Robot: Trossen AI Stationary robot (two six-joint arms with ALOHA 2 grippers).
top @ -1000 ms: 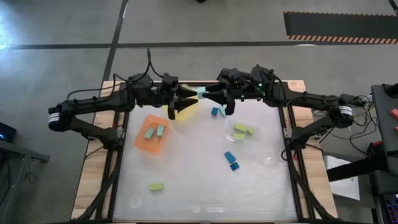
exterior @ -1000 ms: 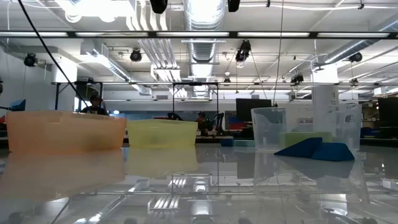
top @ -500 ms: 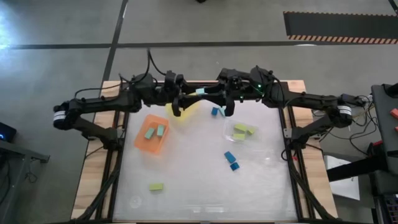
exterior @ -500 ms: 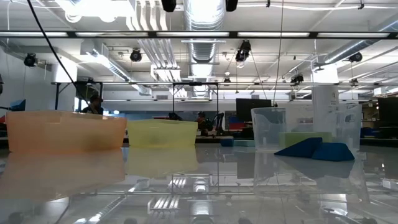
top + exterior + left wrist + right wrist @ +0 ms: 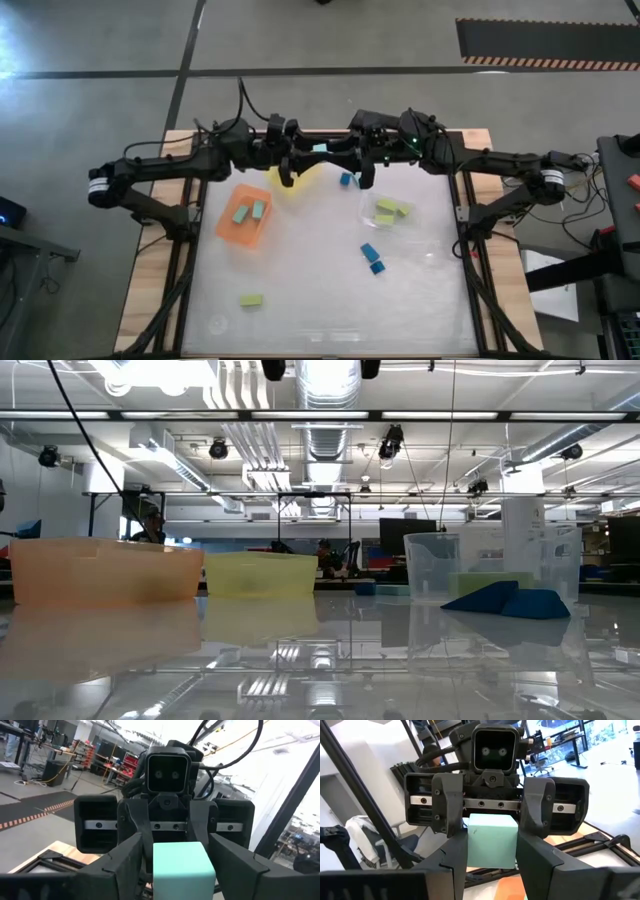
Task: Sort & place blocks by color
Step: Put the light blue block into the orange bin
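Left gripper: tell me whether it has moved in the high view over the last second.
Yes. The left gripper has slid toward the right gripper, farther past the yellow bin, opening slightly around the light teal block held between them.

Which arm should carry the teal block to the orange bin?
Left. The left gripper meets the right gripper at the teal block, and the orange bin lies on that side.

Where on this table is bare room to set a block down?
Free: the near edge between the lone green block and the two blue blocks. Crowded: the far edge, where both grippers meet over the yellow bin.
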